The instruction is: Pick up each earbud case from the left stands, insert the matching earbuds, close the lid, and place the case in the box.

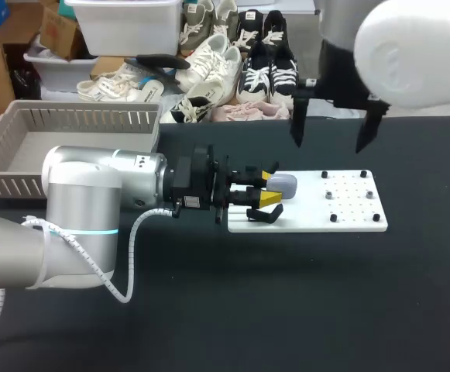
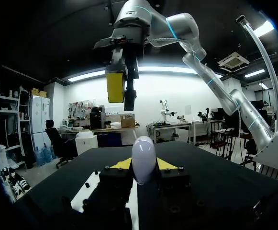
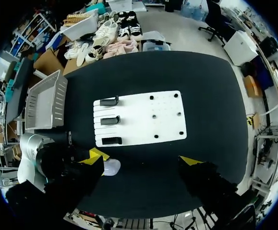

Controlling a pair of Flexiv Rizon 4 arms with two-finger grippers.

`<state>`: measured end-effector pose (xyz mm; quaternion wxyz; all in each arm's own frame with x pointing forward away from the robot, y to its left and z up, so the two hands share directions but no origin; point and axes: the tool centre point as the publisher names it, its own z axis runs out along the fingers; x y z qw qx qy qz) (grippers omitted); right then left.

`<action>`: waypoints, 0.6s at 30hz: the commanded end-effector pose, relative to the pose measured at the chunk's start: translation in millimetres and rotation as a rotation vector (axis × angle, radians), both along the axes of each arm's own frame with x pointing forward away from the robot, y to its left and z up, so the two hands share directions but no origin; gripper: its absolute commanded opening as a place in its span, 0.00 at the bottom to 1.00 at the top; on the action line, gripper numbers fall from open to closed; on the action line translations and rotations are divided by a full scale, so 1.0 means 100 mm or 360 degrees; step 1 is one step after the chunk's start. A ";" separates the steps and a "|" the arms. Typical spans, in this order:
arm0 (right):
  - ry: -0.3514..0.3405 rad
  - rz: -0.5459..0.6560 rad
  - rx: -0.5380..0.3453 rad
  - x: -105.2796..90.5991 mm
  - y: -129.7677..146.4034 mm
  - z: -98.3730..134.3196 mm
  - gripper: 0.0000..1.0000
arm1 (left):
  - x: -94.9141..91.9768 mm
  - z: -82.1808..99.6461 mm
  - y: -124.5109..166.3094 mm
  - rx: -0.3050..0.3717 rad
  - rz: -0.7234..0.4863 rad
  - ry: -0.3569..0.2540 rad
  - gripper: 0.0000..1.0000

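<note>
One grey slatted plastic box [image 1: 70, 147] at the left rear of the black surface [image 1: 286, 310]. On the white rectangular board [image 1: 310, 223] — three black stands [image 3: 109, 120], six small pegs [image 1: 329, 195]. Left end effector [image 1: 267, 190] clamped on one pale lavender earbud case [image 1: 282, 184] over the board's left end. Right end effector [image 1: 333, 128] spread wide, high above the board's rear edge — board well inside the surface's edges

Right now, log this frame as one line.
left fingers: shut on earbud case | right fingers: open, above board
</note>
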<state>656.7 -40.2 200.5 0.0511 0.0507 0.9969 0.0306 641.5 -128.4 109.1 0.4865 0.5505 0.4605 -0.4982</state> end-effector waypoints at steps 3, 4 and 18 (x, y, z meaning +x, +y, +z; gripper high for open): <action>-0.0056 0.0054 0.0059 -0.10 -0.26 0.06 1.00 | 0.04 0.06 0.05 -0.0004 0.0024 -0.0016 0.00; -0.0066 0.0057 0.0059 -0.11 -0.28 0.07 1.00 | 0.05 0.09 0.08 -0.0001 0.0034 -0.0027 0.00; -0.0067 0.0069 0.0063 -0.12 -0.29 0.08 1.00 | 0.22 0.54 0.69 0.0167 0.0378 -0.0152 0.00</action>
